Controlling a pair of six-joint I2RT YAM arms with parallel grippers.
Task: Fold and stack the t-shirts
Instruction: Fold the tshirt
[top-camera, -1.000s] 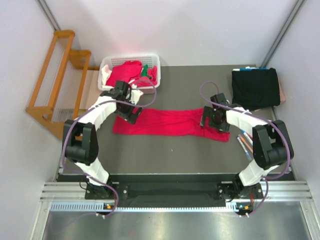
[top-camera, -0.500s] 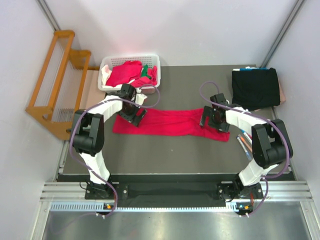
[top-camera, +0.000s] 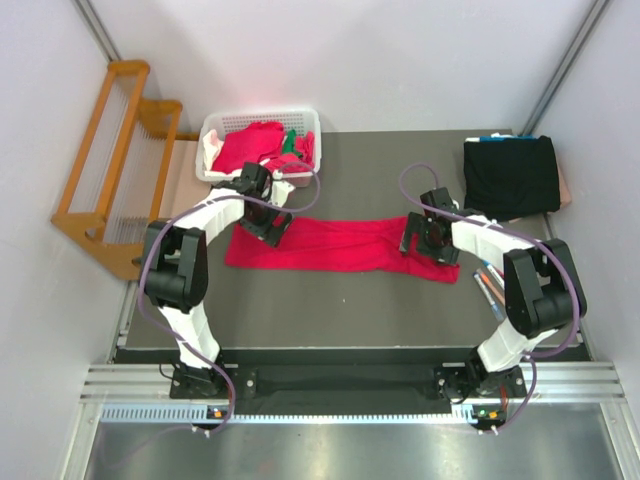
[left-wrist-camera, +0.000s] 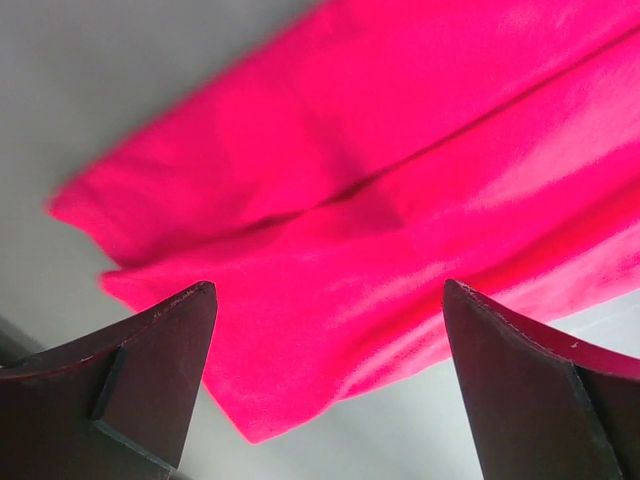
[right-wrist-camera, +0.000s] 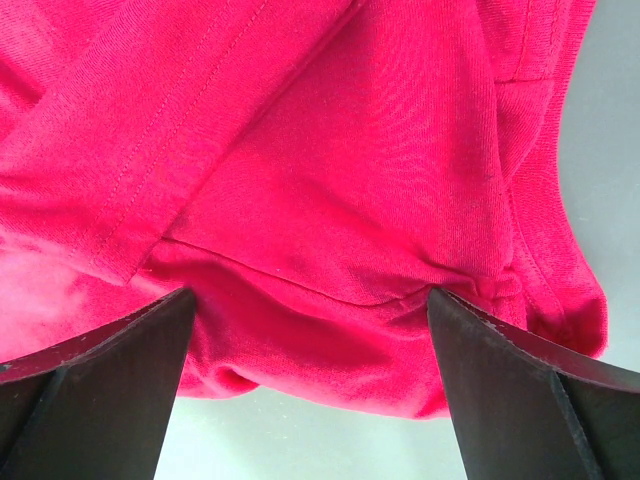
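A crimson red t-shirt (top-camera: 340, 245) lies on the dark table as a long folded strip. My left gripper (top-camera: 264, 222) is open just above its left end; in the left wrist view the cloth (left-wrist-camera: 380, 190) and its corner lie between and beyond the fingers, gripper (left-wrist-camera: 328, 292). My right gripper (top-camera: 426, 238) is open over the strip's right end; the right wrist view shows the bunched hem (right-wrist-camera: 330, 230) between the open fingers, gripper (right-wrist-camera: 311, 297). A black t-shirt (top-camera: 510, 175) lies folded at the back right. More red, green and white shirts (top-camera: 262, 145) fill the basket.
The white plastic basket (top-camera: 260, 113) stands at the back left, just behind my left gripper. A wooden rack (top-camera: 105, 150) stands off the table's left side. Some pens (top-camera: 490, 285) lie near the right edge, beside my right arm.
The left arm's elbow has swung in toward the table, and its gripper shifted slightly right over the shirt's left end. The right arm and the shirt have not moved.
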